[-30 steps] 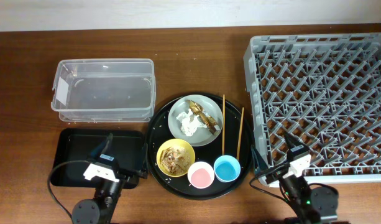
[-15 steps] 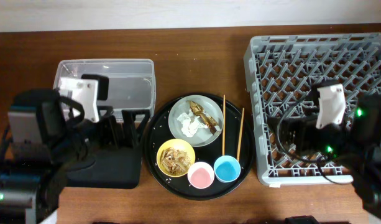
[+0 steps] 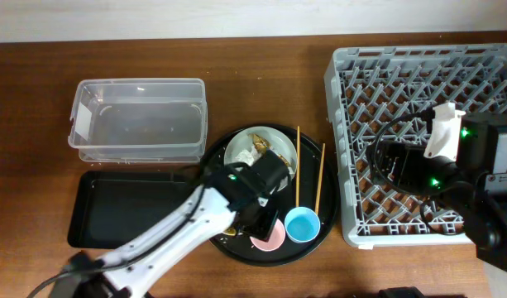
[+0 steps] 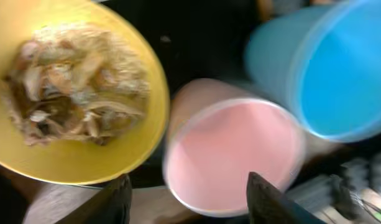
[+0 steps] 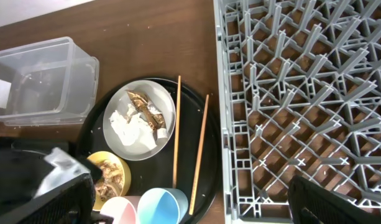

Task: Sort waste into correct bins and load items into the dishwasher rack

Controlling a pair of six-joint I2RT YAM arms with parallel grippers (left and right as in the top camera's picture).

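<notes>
Partly open and empty over the small pink cup (image 4: 234,149), the left gripper (image 4: 190,188) risks bumping the adjacent round yellow bowl (image 4: 84,169), spilling brownish scraps (image 4: 72,93).

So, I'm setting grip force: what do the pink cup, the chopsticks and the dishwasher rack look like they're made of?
The pink cup is likely plastic: it has a smooth, fairly matte, even colour and a thin rim, though the view is blurred. The chopsticks are probably wood or bamboo, being pale brown and dull. The dishwasher rack looks like moulded grey plastic, with a matte, one-piece lattice of pegs.
</notes>
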